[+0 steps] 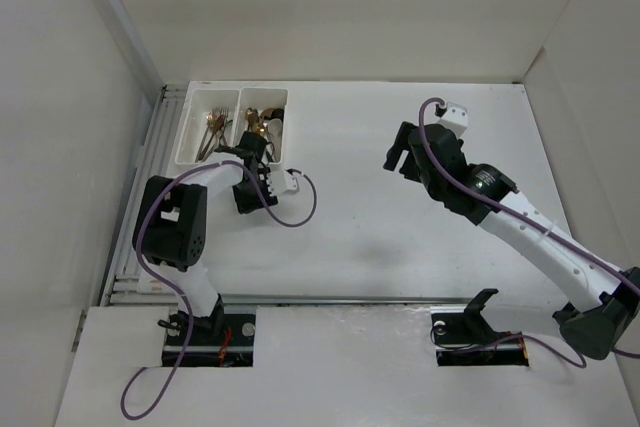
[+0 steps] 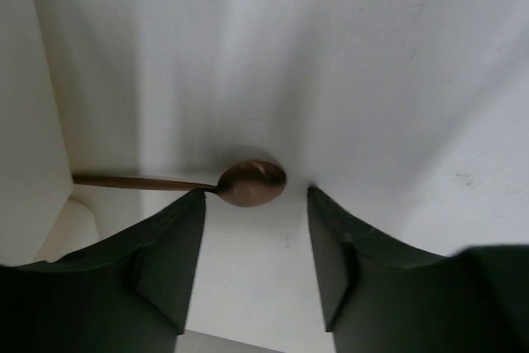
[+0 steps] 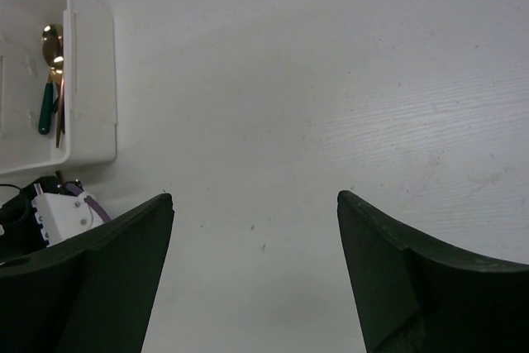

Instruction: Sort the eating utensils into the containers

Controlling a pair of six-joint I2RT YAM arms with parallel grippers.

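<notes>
Two white bins stand side by side at the far left: the left bin [image 1: 192, 127] holds several gold and copper utensils [image 1: 212, 132], and the right bin [image 1: 282, 112] holds several more [image 1: 256, 123]. My left gripper [image 1: 252, 155] is at the right bin's near edge, open and empty [image 2: 256, 196]. A copper spoon [image 2: 252, 183] lies flat on the white surface just past its fingertips, bowl between them, handle pointing left to a white bin wall [image 2: 33, 121]. My right gripper [image 1: 395, 160] is open and empty [image 3: 254, 196] over bare table. In the right wrist view one bin [image 3: 91, 105] shows a gold spoon [image 3: 51, 43] and a teal handle [image 3: 45, 109].
White walls enclose the table on the left, back and right. A ribbed rail [image 1: 150, 167] runs along the left side beside the bins. The left arm's purple cable [image 1: 300, 209] loops over the table near its wrist.
</notes>
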